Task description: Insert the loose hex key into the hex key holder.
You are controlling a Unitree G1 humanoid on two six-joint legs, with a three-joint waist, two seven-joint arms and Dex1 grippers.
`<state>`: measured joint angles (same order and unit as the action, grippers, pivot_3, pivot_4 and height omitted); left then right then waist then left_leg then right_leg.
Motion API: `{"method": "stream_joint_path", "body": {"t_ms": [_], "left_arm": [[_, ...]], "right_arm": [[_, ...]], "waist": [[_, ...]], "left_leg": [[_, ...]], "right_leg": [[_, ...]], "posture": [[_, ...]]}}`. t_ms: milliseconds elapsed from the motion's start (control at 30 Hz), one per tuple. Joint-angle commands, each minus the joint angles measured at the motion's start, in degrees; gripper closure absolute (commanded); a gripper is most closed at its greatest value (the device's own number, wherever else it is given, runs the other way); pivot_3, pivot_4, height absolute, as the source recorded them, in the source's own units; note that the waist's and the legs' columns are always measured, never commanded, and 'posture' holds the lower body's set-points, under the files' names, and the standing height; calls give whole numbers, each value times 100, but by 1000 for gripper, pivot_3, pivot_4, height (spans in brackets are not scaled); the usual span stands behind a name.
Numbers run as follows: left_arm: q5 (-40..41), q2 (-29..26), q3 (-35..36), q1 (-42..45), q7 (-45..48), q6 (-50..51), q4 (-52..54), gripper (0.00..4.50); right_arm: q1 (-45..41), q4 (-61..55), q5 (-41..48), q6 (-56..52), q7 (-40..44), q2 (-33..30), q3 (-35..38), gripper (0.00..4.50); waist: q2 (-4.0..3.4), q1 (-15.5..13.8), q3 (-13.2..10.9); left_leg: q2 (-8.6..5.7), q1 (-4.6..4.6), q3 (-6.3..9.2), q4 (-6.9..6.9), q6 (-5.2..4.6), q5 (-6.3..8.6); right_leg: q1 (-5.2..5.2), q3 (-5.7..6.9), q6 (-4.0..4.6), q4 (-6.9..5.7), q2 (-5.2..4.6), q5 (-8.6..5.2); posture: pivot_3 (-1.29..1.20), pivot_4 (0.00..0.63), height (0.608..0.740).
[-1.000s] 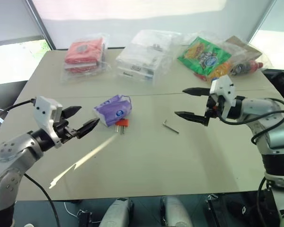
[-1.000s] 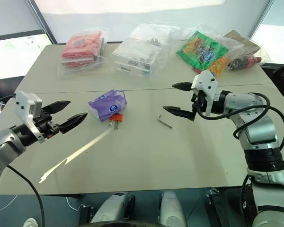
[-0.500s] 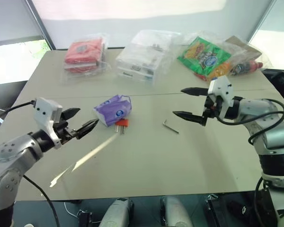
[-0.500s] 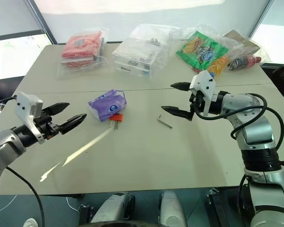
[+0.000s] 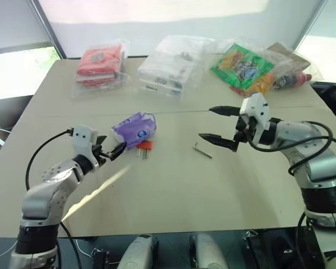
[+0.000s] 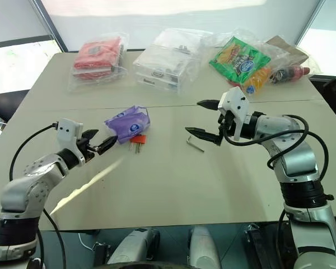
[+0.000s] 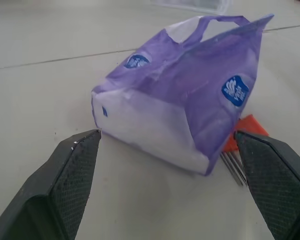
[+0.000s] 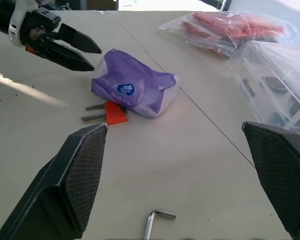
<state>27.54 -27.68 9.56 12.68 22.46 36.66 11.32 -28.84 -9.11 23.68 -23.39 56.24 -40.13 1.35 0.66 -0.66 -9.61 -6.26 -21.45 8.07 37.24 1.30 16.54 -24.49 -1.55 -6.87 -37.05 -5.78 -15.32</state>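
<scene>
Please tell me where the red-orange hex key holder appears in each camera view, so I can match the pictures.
Left eye view: hex key holder left of centre, on the table.
Right eye view: same holder, left of centre.
Left wrist view: an orange corner peeks from behind the packet, near one edge.
Right wrist view: orange block beside the packet.
Shared landmark: the purple-and-white packet touching it.

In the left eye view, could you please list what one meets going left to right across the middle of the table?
Left end effector → purple-and-white packet → hex key holder → loose hex key → right end effector.
</scene>
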Motion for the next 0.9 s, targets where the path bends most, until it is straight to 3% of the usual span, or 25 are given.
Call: {"method": "stream_joint_path", "body": {"t_ms": [33,400,500,733,900], "left_arm": [[-318,115,-148,170,-64,-294,-260,62],[-1090,782,-596,789,-318,-834,-1490,62],[-1133,903,-602,869,-338,-787,-1645,929],[-996,1027,-431,791,-333,-553,-1592,4442],[-779,1118,-27,733,-588,-338,-1364,4442]], "right_arm": [[33,-324,125,-25,-96,10,160,0],[87,-441,148,-75,-200,12,172,0],[98,-464,150,-79,-218,4,186,0],[149,-509,141,-67,-252,3,198,0],[165,-498,125,-38,-264,18,165,0]], "waist": [[0,4,0],[1,-13,1],[1,-11,1],[-1,-8,4],[0,6,4]], "left_leg": [[0,-1,0,0,0,0],[-5,-2,0,8,0,0],[-4,-1,0,8,0,0],[-4,1,0,10,0,-1],[-3,1,0,10,0,0]], "right_leg": [[-1,0,0,0,1,0],[1,2,-3,-2,-1,2],[1,2,-3,-3,-1,2],[2,1,-4,-7,-1,2],[2,1,-4,-7,0,2]], "posture": [[0,150,740],[0,150,740],[0,150,740],[0,150,740],[0,150,740]]}}
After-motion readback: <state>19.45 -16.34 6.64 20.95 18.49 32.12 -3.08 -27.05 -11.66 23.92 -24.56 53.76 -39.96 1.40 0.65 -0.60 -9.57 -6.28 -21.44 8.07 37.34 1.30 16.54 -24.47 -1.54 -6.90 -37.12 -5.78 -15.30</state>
